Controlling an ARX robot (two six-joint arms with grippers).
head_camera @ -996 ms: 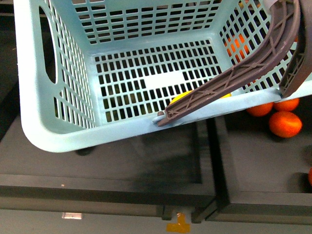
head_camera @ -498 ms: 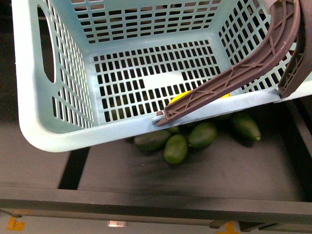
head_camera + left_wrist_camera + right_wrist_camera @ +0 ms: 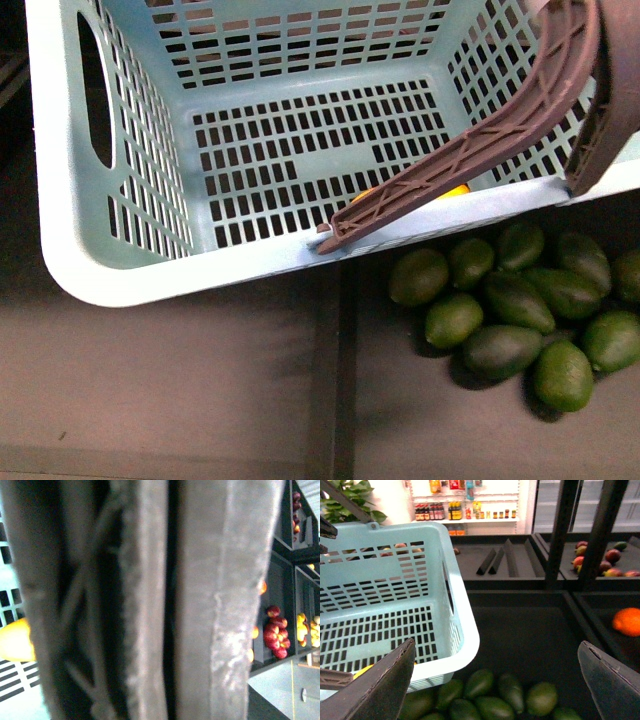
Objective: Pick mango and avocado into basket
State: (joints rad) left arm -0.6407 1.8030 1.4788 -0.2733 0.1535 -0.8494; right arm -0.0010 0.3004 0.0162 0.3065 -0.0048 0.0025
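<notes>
The teal basket (image 3: 58,200) fills the upper frame of the front view, its brown handles (image 3: 470,150) swung across the right corner. The mango (image 3: 456,190) lies on the basket floor against the near wall, mostly hidden by a handle, long axis running left to right. Avocados (image 3: 500,350) sit heaped in the bin at lower right, outside the basket. The right gripper (image 3: 496,645) hangs over them, fingers wide apart. The left gripper's state cannot be told.

Hidden behind handles (image 3: 470,150) save a yellow sliver at basket's (image 3: 130,290) near wall: mango (image 3: 456,189). Cut off by front view's right edge: avocados (image 3: 520,300) on shelf. Blurred, filling left wrist view: same handles. Too small to read: distant bottles (image 3: 437,512).
</notes>
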